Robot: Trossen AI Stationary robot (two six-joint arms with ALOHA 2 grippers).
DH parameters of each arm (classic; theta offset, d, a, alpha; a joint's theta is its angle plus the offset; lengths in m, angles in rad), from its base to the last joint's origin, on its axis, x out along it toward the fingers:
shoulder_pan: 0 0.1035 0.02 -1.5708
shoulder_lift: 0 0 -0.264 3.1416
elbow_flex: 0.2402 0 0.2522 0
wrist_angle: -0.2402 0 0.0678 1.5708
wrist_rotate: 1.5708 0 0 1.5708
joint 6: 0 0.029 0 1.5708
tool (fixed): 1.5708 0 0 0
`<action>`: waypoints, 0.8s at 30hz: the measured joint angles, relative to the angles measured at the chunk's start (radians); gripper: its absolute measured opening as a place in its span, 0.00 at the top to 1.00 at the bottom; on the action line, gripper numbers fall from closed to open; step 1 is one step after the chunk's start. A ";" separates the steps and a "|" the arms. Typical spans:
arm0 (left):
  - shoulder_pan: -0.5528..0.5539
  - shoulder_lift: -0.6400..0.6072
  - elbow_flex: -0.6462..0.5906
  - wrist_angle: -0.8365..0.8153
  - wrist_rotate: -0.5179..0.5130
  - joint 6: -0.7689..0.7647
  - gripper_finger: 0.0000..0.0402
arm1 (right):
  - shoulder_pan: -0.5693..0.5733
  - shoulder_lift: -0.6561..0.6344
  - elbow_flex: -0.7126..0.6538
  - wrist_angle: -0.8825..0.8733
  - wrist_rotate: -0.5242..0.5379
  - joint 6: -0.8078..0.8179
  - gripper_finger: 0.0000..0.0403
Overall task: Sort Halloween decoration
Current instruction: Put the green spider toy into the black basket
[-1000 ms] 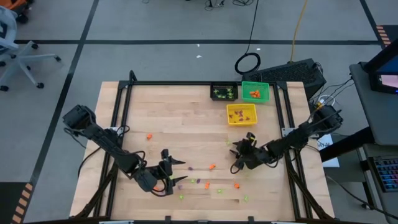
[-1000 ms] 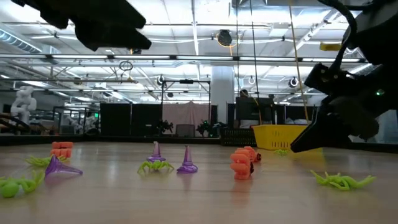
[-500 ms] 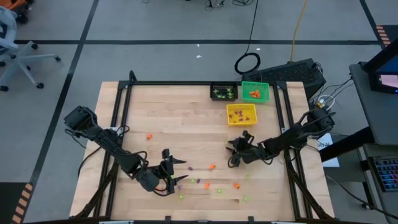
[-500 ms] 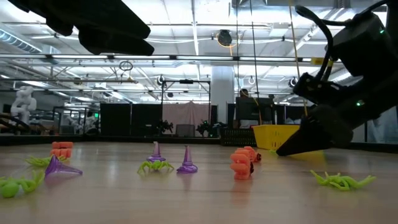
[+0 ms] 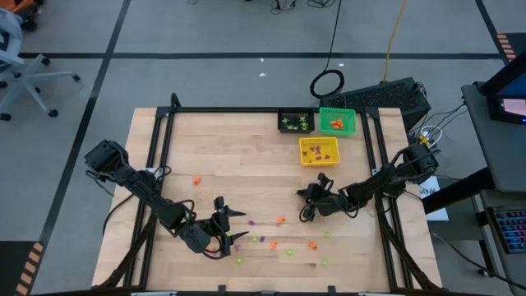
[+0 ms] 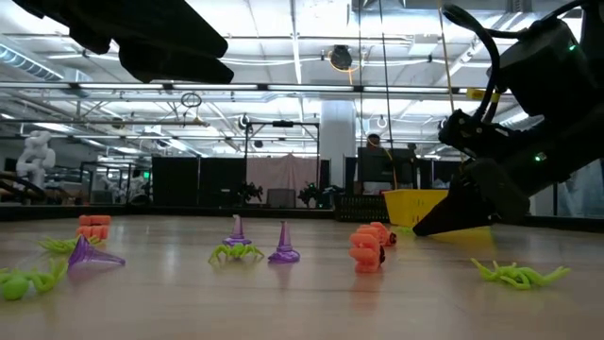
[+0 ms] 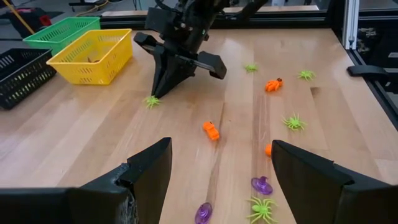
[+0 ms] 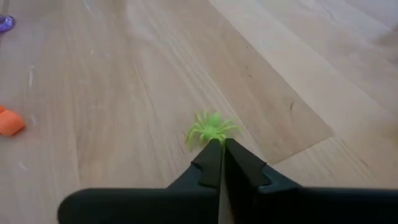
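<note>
While the right hand (image 8: pixel 219 163) is lowered to the pale wooden worktop (image 5: pixel 238 156) with its dark fingers pressed together, a small light-green plastic spider (image 8: pixel 210 129) is seen lying just beyond the fingertips; contact between them cannot be told. In the high view this hand (image 5: pixel 306 205) is placed right of centre, near the yellow square mesh bin (image 5: pixel 320 150), with the green square bin (image 5: pixel 337 122) and the black square bin (image 5: pixel 296 122) farther back. The left hand (image 5: pixel 223 231) is held above the near-left part of the worktop, its fingers (image 7: pixel 311 171) spread wide. Tiny orange, purple and light-green trinkets (image 5: pixel 281 220) are scattered over the near middle of the worktop, between the two hands, and others are seen lying inside the three bins.
</note>
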State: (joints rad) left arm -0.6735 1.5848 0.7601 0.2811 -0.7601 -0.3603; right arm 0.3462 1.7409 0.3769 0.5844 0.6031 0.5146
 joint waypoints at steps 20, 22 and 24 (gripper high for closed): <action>0.000 0.000 0.000 -0.001 0.000 0.001 0.32 | 0.017 -0.113 -0.004 0.063 -0.040 -0.125 1.00; 0.000 0.000 0.000 -0.001 -0.002 0.001 0.32 | 0.024 -0.120 -0.004 0.071 -0.042 -0.127 1.00; 0.000 0.000 0.000 -0.001 -0.005 0.001 0.32 | 0.033 -0.127 -0.004 0.080 -0.042 -0.131 1.00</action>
State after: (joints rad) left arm -0.6732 1.5845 0.7601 0.2802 -0.7654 -0.3589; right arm 0.3788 1.6135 0.3732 0.6644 0.5610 0.3840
